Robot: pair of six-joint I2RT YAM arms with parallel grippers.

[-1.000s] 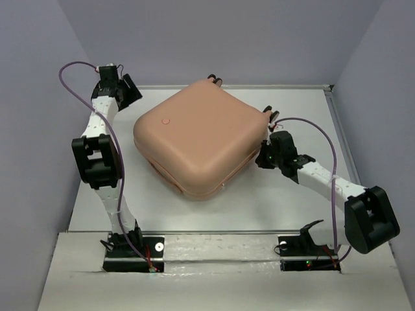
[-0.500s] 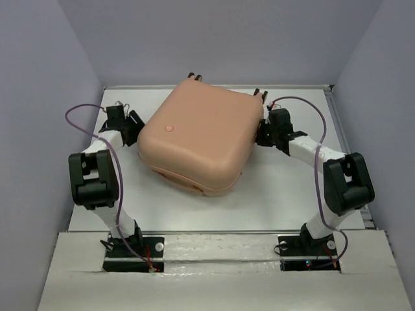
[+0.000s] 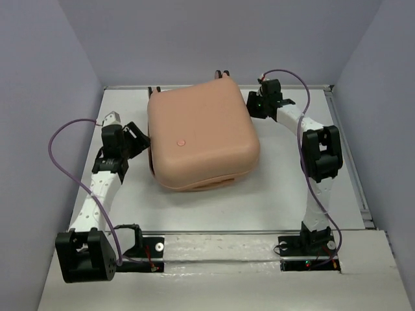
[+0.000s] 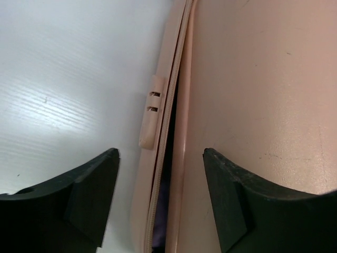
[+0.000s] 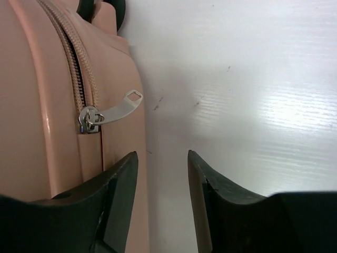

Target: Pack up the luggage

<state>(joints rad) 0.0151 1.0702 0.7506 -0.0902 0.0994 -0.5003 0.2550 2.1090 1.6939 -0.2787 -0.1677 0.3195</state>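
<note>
A: Where do we find the luggage (image 3: 201,139)?

B: We see it lying flat on the table (image 3: 279,188), in the middle and towards the far side, its lid down and its wheels poking out at the far edge.

A: And our left gripper (image 4: 159,158)?

B: It sits at the left side of the luggage, about halfway along. From the left wrist we look straight down the seam. The jaws are spread wide, one finger over the bare table and the other over the pink shell, with the rim between them. We see no grip on it.

A: Is the seam closed there?

B: Not fully. We see a dark gap running between the two halves, with a small pink tab (image 4: 150,113) on the left half beside it.

A: What about the right gripper (image 5: 162,158)?

B: It is at the far right corner of the luggage. Its jaws are released, with a clear gap between them and a strip of the pink shell and the table showing through it. The left finger lies in front of the shell, the right over the table.

A: Anything near it?

B: The silver zip pull (image 5: 113,112) hangs off the slider on the zip (image 5: 79,68), just beyond the left finger and apart from it, pointing right. A black wheel (image 5: 102,8) shows at the far end of that side.
</note>
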